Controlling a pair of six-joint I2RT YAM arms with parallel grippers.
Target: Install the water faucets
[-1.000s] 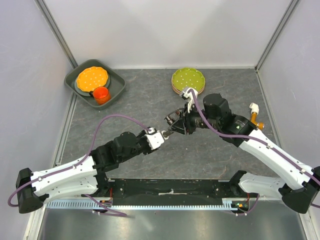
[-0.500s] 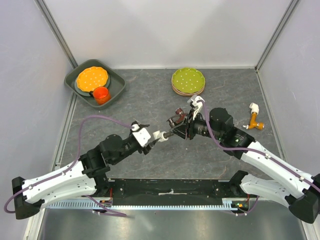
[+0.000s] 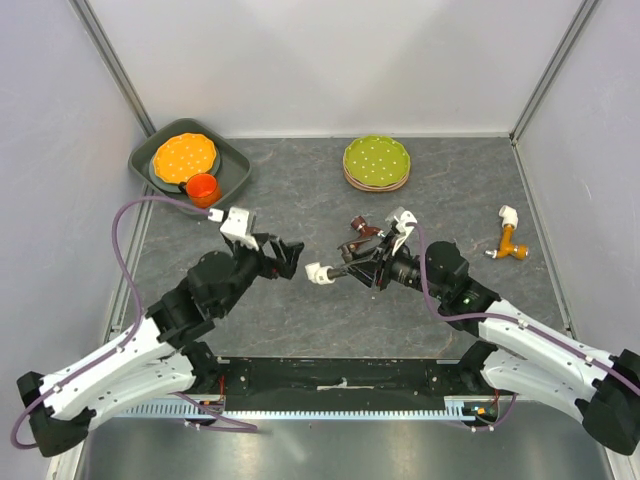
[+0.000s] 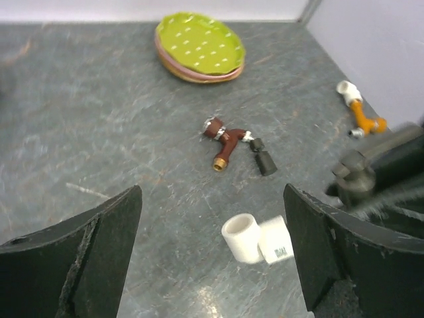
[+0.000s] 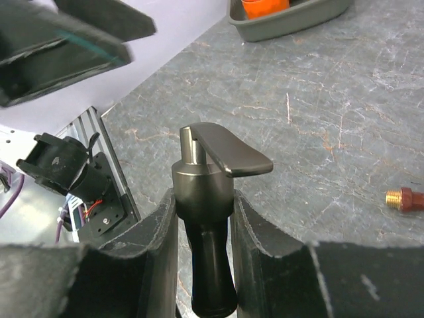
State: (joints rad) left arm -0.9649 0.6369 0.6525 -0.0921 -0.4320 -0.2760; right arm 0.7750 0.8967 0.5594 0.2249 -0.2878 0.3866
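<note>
Right gripper (image 5: 203,222) is pinched on the dark grey tap (image 5: 202,182), pads on its round barrel just under the flat lever, held off the table between my two arms. Left gripper (image 4: 212,193) is spread wide, nothing in it. Tap looks like light, stiff, smooth plastic and could twist in the pinch, so I'd grip the barrel, not the lever. Long axis runs roughly across the table, white elbow fitting (image 3: 315,272) at the tip pointing toward my left arm. Reddish-brown tap (image 4: 224,138) lies on the table nearby.
</note>
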